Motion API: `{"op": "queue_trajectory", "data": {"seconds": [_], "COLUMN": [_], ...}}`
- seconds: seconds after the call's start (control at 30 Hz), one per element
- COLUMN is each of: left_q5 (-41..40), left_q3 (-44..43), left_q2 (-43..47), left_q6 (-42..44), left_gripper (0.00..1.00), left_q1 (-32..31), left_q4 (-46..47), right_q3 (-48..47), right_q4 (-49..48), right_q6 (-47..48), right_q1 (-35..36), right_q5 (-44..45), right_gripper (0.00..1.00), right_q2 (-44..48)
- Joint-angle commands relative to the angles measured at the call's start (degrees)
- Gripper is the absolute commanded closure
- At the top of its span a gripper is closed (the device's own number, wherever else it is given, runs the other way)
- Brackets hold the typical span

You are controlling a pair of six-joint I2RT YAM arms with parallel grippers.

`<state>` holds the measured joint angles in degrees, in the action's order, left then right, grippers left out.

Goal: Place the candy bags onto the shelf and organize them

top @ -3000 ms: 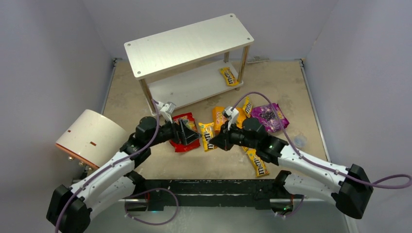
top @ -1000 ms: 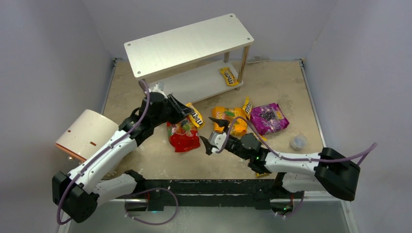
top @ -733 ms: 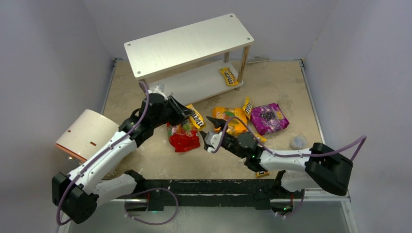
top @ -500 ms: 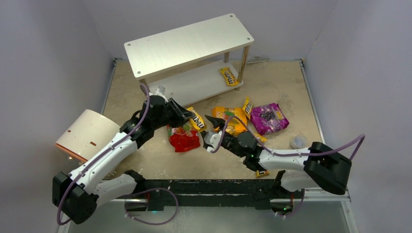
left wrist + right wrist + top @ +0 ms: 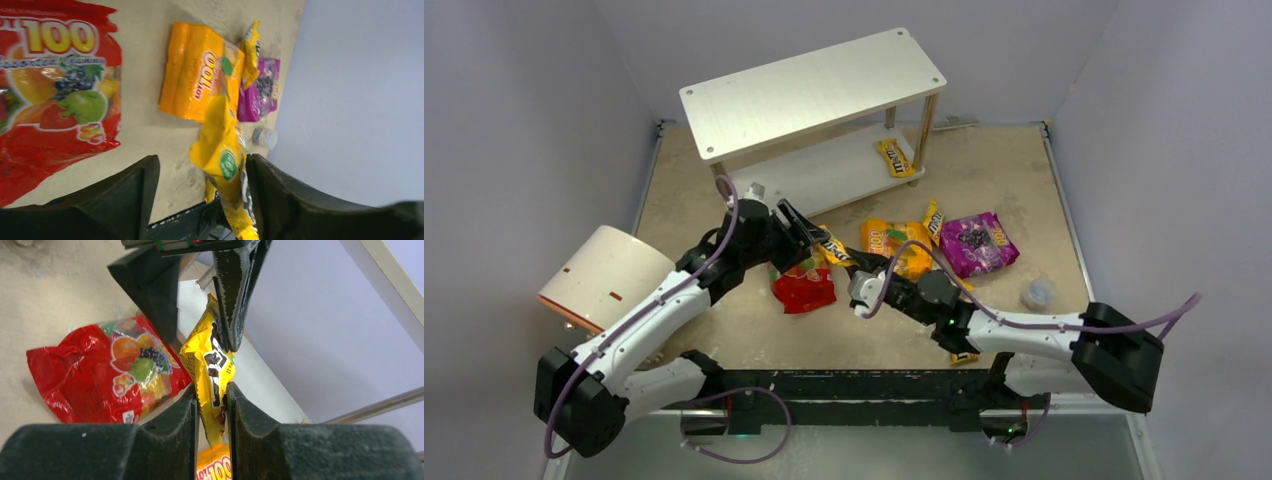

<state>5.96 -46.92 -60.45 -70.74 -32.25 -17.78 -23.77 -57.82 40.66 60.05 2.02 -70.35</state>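
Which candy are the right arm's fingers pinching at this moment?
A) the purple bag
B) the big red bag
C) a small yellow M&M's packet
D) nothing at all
C: in the right wrist view the right fingers are shut on the yellow M&M's packet, while the red bag lies apart from them.

The left arm and right arm are white shells with black joints and bases. A purple cable loops along each; the fingers are matte black wedges.
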Motion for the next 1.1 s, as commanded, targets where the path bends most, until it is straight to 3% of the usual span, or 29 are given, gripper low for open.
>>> {"op": "queue_trajectory", "data": {"seconds": [0.0, 0.13, 0.23, 0.5, 0.67, 0.77, 1.07], "left_q5": [-7.15, -13.28, -18.36, -19.66, -20.57, -21.14, -20.87], "left_q3": [-3.26, -4.48, -1.97, 7.68, 8.51, 8.51, 8.51], "left_q2": [0.27, 3.62, 8.44, 21.25, 23.67, 23.41, 22.65], "left_q6": [5.29, 11.88, 13.43, 16.16, 17.40, 17.61, 18.53], "left_gripper": [0.22, 0.19, 0.11, 0.08, 0.07, 0.07, 0.06], "left_q1": [0.70, 0.70, 0.70, 0.72, 0.70, 0.74, 0.70], "left_q4": [-6.71, -13.54, -17.32, -16.58, -15.57, -15.44, -14.40], "right_q3": [-2.01, -3.81, -7.02, -22.79, -32.17, -36.17, -42.86], "right_q4": [9.89, 16.48, 18.44, 21.96, 22.53, 22.69, 22.24], "right_q6": [3.21, 9.27, 10.16, 19.76, 24.92, 24.11, 25.43], "right_q1": [0.08, -4.10, -12.33, -25.96, -29.76, -31.43, -33.08], "right_q5": [2.09, 7.55, 1.47, -10.10, -10.51, -13.81, -12.48], "right_gripper": [0.87, 0.87, 0.87, 0.86, 0.86, 0.86, 0.84], "right_q2": [4.80, 4.73, 2.49, -14.38, -26.01, -30.03, -39.98]}}
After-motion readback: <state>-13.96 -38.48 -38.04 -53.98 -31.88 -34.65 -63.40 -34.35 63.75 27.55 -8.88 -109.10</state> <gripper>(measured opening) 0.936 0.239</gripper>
